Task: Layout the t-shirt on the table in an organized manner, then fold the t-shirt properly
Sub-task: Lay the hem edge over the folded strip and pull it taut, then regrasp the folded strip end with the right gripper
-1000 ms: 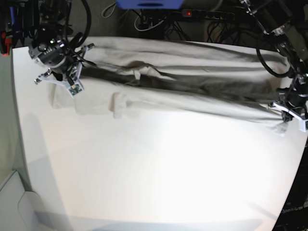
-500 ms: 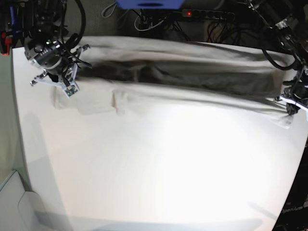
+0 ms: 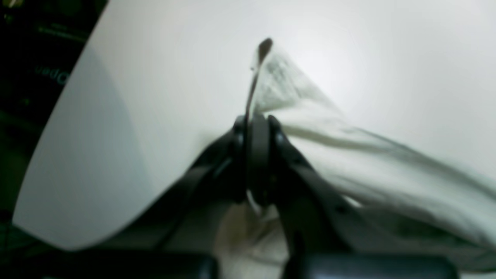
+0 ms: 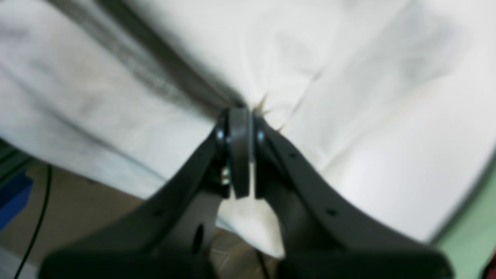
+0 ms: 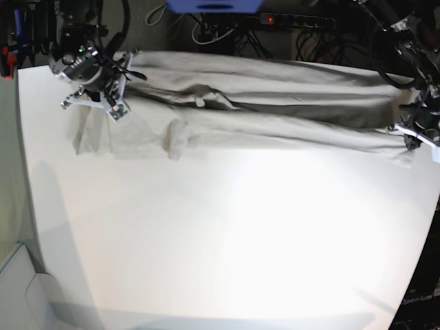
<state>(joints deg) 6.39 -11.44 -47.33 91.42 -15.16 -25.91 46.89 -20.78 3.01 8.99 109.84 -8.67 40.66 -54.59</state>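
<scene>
Stretched taut across the far side of the table (image 5: 220, 240), the t-shirt (image 5: 275, 103), clamped by left gripper (image 3: 257, 124) and right gripper (image 4: 240, 116).

Behind, a dark floor holds tangled cables (image 5: 227, 34) and a power strip (image 5: 292, 21).

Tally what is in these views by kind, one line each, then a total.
T-shirt: 1
Table: 1
Grippers, left and right, each shut on the t-shirt: 2
Power strip behind the table: 1
Total: 5
</scene>
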